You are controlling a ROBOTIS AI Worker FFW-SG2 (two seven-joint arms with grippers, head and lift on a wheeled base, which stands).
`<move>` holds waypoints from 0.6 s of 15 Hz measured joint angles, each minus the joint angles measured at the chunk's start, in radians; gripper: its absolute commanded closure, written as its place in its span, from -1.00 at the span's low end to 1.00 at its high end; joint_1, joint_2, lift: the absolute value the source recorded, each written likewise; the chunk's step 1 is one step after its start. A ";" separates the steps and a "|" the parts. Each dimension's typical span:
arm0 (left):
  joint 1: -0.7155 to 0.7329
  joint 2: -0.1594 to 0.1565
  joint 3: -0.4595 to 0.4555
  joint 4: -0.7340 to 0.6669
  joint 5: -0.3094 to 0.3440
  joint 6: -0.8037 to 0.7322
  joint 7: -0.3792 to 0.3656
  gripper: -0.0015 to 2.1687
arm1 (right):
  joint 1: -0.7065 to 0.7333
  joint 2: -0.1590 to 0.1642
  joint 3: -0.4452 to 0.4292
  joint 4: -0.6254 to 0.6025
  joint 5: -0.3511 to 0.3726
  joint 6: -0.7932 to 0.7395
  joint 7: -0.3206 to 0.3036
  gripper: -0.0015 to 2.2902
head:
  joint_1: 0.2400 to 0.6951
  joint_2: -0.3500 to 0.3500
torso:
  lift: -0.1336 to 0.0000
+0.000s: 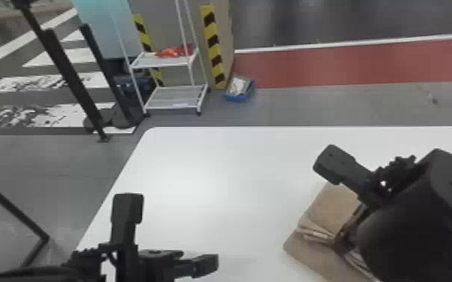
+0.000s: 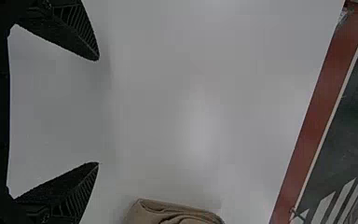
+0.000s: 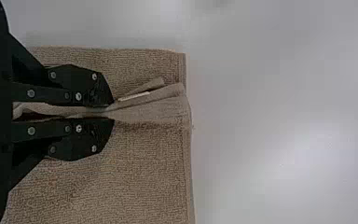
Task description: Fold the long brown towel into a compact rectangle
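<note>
Right fingers [image 3: 77, 140] pinch puckered ridge in nubbly brown towel [image 3: 144, 172]

The head view looks forward and down—the wrist views share its white table [image 1: 214, 168], closer up.

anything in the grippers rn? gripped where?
Right gripper holds the brown towel by a pinched-up fold, set in from its hemmed edge, right by a small white strip. Left gripper is open and empty.
</note>
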 measured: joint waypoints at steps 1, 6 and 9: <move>0.004 -0.001 -0.006 0.000 0.022 -0.014 0.001 -0.93 | 0.004 0.007 -0.008 0.000 -0.001 0.000 0.000 -0.07 | 1.00 0.65 | -0.86; 0.044 -0.003 -0.021 0.006 0.154 -0.088 -0.036 -0.85 | 0.014 0.027 -0.066 0.015 -0.010 0.000 0.000 0.08 | 1.00 0.44 | -0.86; 0.083 -0.002 -0.071 0.038 0.195 -0.298 -0.051 -0.80 | 0.026 0.030 -0.103 0.011 -0.023 0.000 0.000 0.08 | 1.00 0.32 | -0.86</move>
